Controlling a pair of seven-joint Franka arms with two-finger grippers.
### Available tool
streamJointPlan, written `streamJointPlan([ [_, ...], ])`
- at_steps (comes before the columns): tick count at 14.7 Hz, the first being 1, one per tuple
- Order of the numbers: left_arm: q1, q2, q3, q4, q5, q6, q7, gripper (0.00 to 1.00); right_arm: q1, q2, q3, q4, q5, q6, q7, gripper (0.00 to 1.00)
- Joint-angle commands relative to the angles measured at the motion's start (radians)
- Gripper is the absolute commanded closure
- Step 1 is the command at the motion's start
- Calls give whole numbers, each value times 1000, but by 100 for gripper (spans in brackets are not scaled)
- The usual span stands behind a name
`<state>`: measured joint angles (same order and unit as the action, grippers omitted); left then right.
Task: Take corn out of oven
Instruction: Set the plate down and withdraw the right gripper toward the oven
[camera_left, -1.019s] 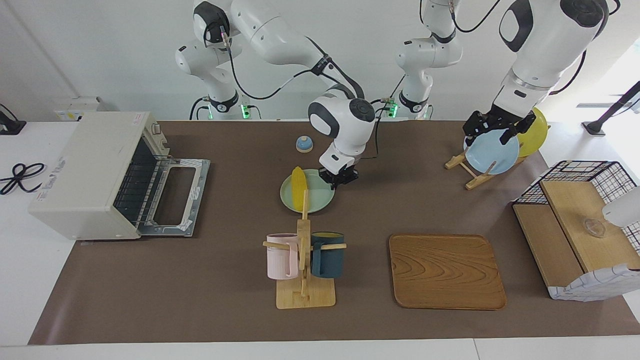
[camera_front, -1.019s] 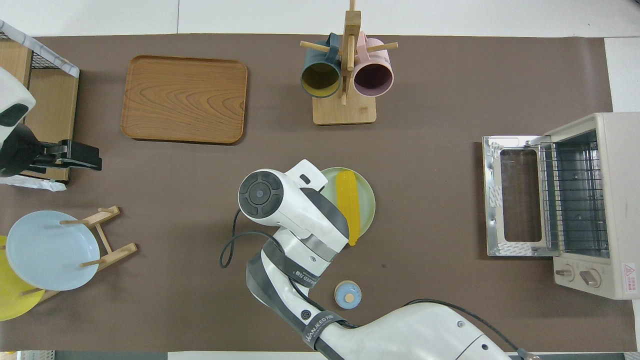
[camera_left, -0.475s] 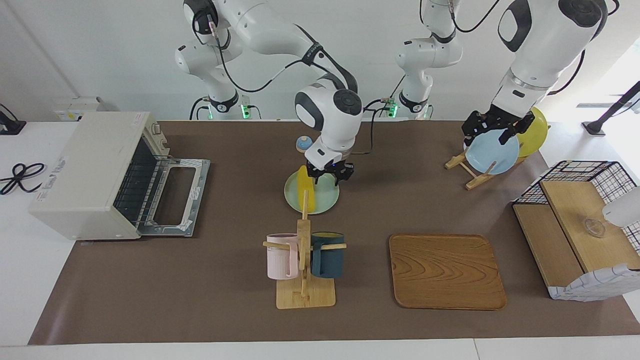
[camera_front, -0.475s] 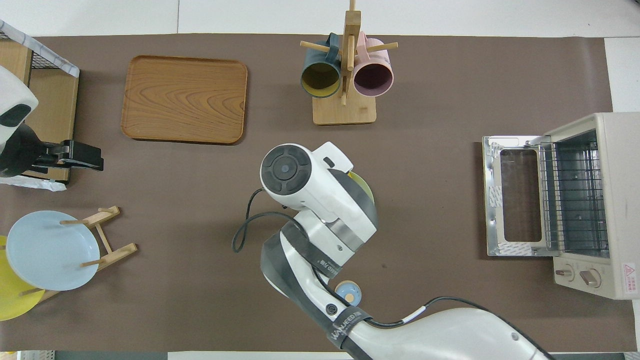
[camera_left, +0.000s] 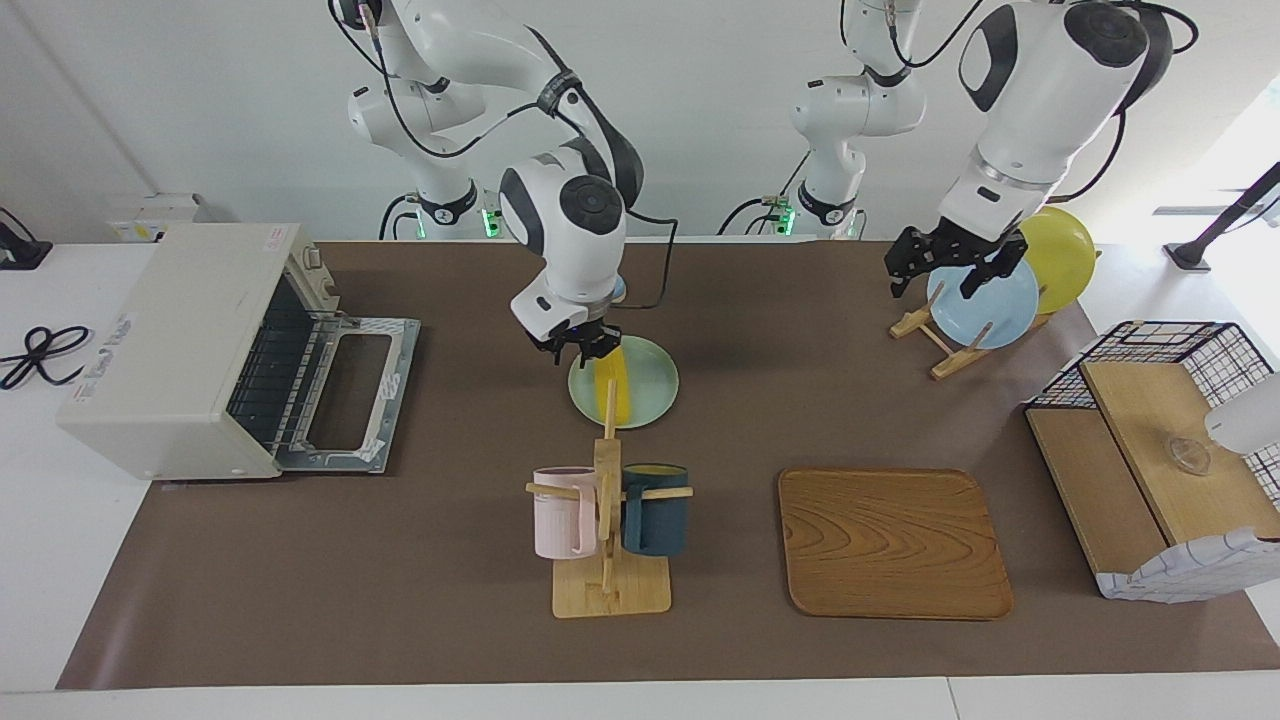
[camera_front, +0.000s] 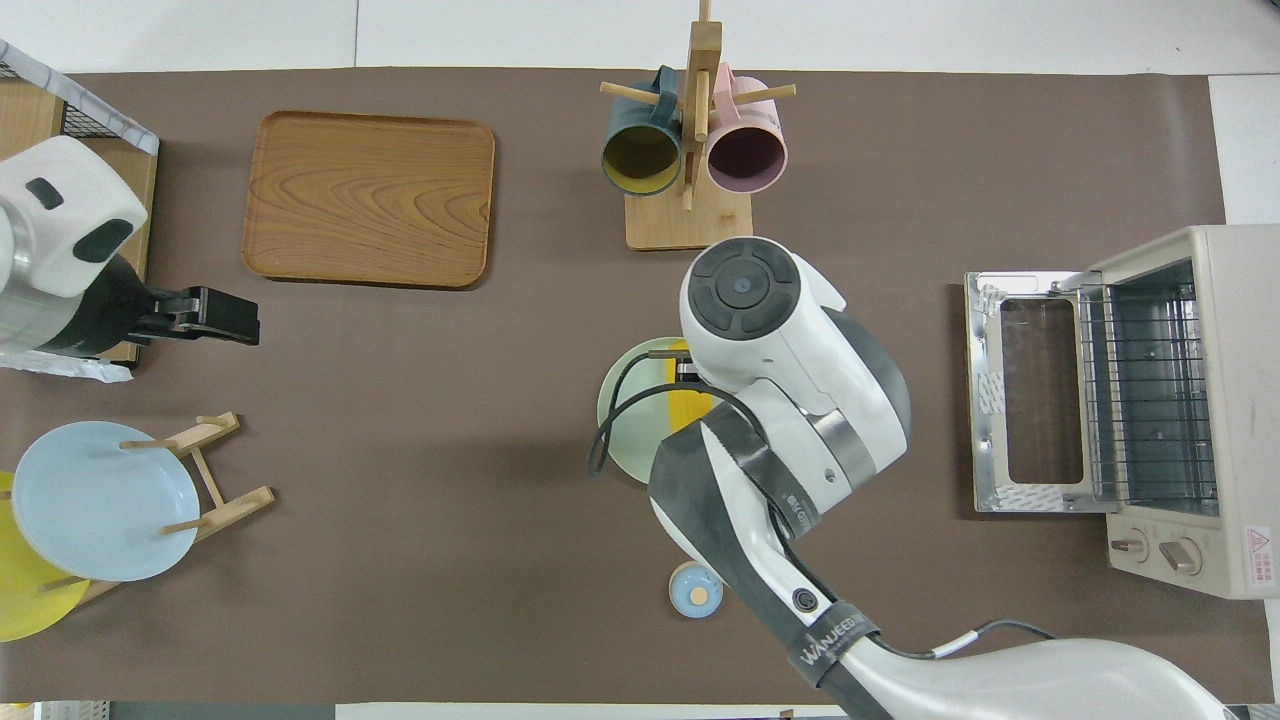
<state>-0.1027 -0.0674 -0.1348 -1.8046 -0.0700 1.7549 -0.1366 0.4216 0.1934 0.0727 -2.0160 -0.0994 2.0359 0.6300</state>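
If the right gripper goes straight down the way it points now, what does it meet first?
Probably the table top by the green plate's edge: the right gripper points down beside the cob, on the oven side, though its height is unclear.

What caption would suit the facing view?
Right gripper hovers over corn on a green plate; oven stands open.

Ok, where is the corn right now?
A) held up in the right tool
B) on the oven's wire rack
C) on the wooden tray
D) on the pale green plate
D: the corn lies on the pale green plate, with the right tool low beside it, on the oven side; the oven stands open with a bare rack.
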Motion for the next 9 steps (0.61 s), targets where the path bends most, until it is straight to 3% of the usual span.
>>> streamJointPlan([
  [1,-98,-14,9,-80,-28,105,-96,0,-70,-100,10,-205,-23,84,-96,74],
  [6,-150,4,7,-98,-42,136,-126,0,-227,-180,10,-338,-63,102,-277,74],
  [9,-247,67,7,-102,-62,234,-234,0,-306,-201,10,-429,-100,206,-335,74],
])
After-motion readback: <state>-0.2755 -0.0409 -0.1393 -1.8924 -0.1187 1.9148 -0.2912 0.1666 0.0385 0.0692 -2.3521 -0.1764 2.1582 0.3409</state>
